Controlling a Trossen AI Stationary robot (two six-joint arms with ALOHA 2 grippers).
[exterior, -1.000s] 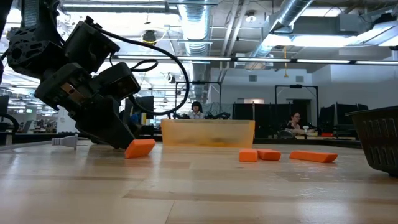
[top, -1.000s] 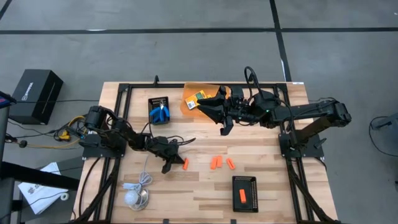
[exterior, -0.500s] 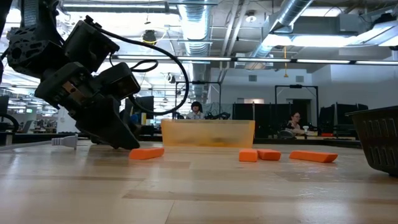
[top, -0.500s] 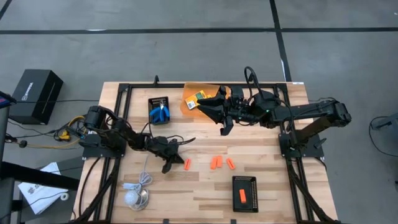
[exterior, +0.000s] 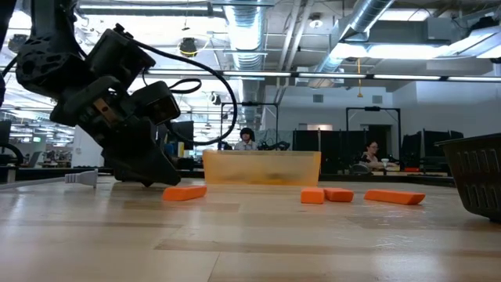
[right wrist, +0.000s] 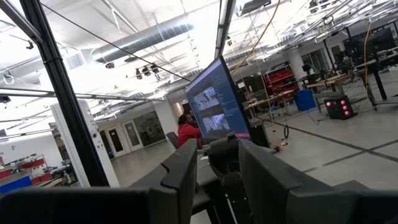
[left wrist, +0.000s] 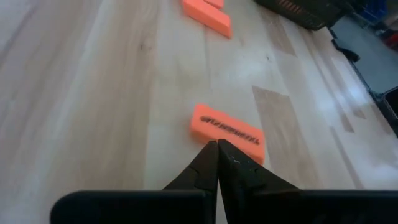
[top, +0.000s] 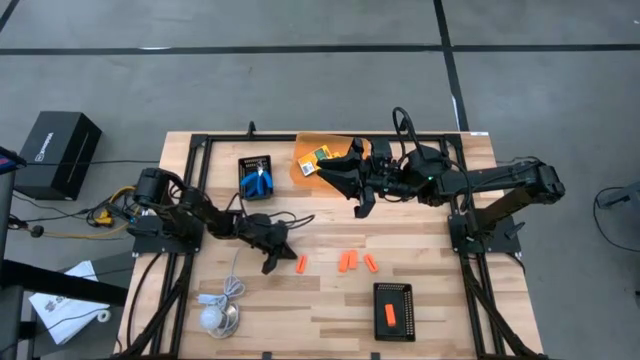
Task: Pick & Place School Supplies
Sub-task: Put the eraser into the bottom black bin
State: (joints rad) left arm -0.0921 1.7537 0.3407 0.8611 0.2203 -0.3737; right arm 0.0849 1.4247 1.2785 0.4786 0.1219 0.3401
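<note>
My left gripper (left wrist: 217,144) is shut and low over the table, its tips at the long side of a short orange stick (left wrist: 227,132) that lies flat on the wood (top: 300,264) (exterior: 185,193). More orange sticks (top: 347,261) (top: 371,264) lie to its right. Blue-handled pliers (top: 258,180) rest in a black tray. A yellow-and-green crayon box (top: 322,155) sits in an orange tray (top: 303,170). My right gripper (top: 342,182) hovers open beside that tray; its wrist view (right wrist: 217,168) looks into the room. My left gripper's shut fingertips (left wrist: 211,155) come slanting down from the table's left to the near long edge of the orange stick (left wrist: 208,134). I cannot tell whether they touch it. The stick lies flat on the table.
A black tray (top: 394,290) near the front edge holds one orange stick (top: 389,316). A white cable with a round puck (top: 215,318) lies at the front left. In the low view a black basket wall (exterior: 477,176) stands at the right. People sit in the room behind.
The orange stick at my left gripper was tilted with one end raised; it has dropped flat onto the table and stays there. My left gripper has lifted slightly, still shut.
</note>
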